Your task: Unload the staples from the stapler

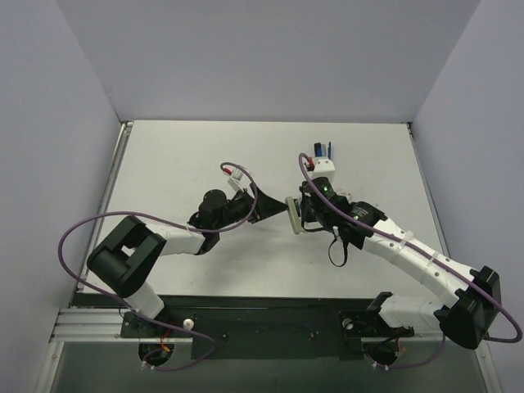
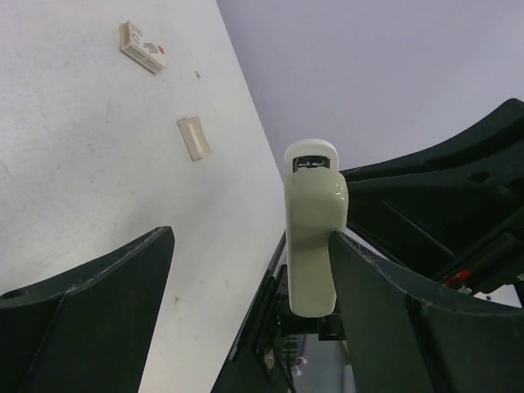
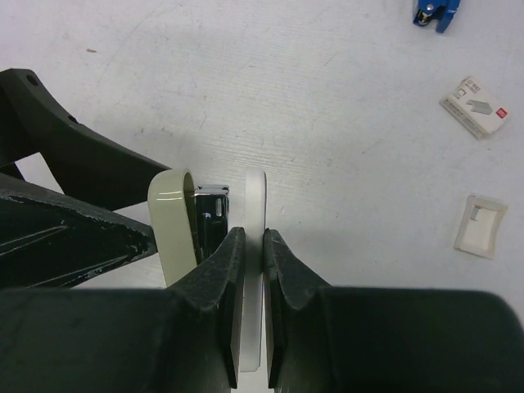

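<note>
The stapler [image 3: 173,221] is open and held off the table. It has a beige top cover, a chrome magazine [image 3: 211,214] and a white base [image 3: 255,196]. My right gripper [image 3: 250,239] is shut on the white base. My left gripper [image 2: 250,237] is open wide; the beige cover [image 2: 311,237] stands between its fingers, against the right finger [image 2: 409,327]. In the top view the stapler [image 1: 292,215] hangs between the left gripper [image 1: 274,210] and the right gripper [image 1: 303,214] at mid-table. No staples show; the inside of the magazine is hidden.
A small staple box with a red label [image 3: 475,106] lies on the white table [image 3: 344,98]. A pale cream rectangular piece [image 3: 480,226] lies near it and a blue tool [image 3: 434,11] beyond. The box [image 2: 143,47] and the piece [image 2: 193,137] also show in the left wrist view.
</note>
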